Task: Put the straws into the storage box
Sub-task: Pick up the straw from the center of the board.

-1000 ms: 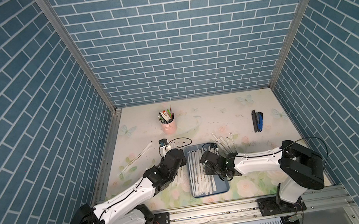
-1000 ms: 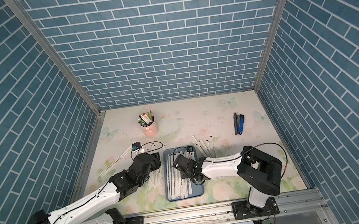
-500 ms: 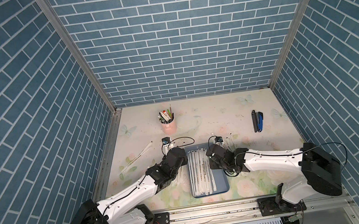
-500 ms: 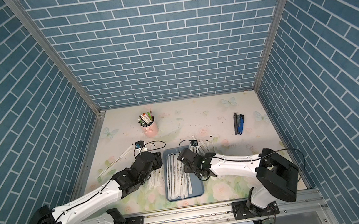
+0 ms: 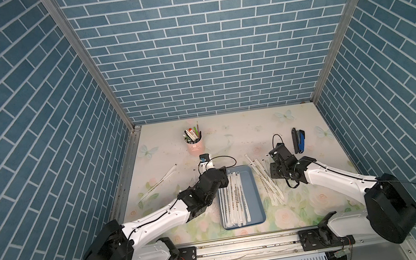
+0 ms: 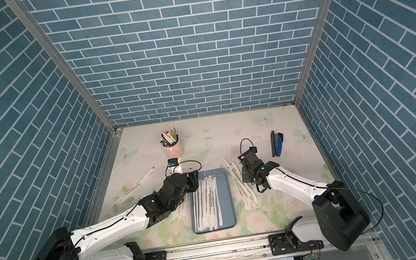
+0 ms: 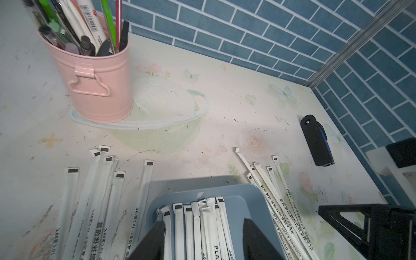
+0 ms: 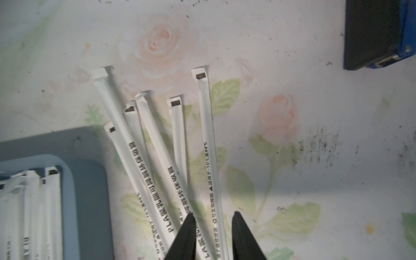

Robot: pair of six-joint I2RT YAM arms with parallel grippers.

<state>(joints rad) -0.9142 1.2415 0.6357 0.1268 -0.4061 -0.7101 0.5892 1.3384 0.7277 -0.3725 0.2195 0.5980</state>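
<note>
Our right tool, parted, straddles white paper-wrapped straws, likely to clamp one for the shallow blue plastic box; left tool parted

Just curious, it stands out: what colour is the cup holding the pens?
Pale pink; the cup shows best in the left wrist view.
</note>
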